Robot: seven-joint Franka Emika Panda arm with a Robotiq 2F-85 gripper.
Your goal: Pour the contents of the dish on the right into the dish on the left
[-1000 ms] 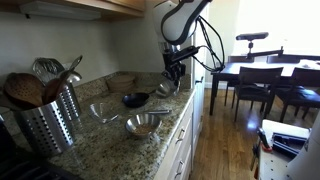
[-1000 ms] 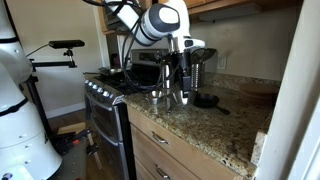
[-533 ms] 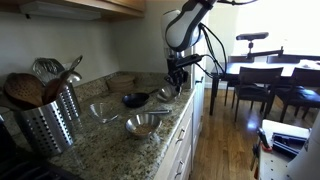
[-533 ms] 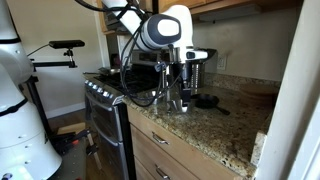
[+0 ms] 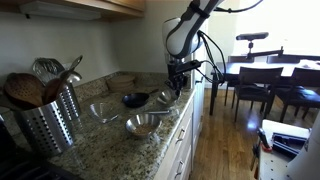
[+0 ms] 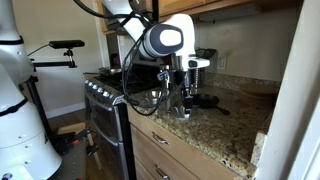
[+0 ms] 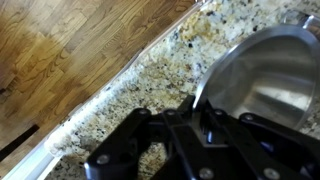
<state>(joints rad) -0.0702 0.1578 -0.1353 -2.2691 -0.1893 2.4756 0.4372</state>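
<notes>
A shiny steel bowl point(image 7: 265, 75) fills the upper right of the wrist view, standing near the front edge of the granite counter. It also shows in both exterior views point(image 5: 165, 95) point(image 6: 159, 97). My gripper point(image 7: 192, 108) is down at this bowl with its fingers nearly shut at the near rim. In both exterior views the gripper point(image 5: 178, 84) point(image 6: 178, 100) reaches straight down to the counter. One more steel bowl and a clear glass bowl stand further along the counter. What the bowls hold cannot be made out.
A small dark pan point(image 5: 134, 99) sits between the bowls and shows behind the gripper too point(image 6: 205, 100). A perforated utensil holder point(image 5: 50, 118) stands at the counter's end. A stove point(image 6: 105, 95) adjoins the counter. A dining table with chairs point(image 5: 265, 75) is behind.
The arm has come down and shifted slightly toward the counter's front edge. The fingers, nearly shut earlier, are still so at the bowl's rim.
</notes>
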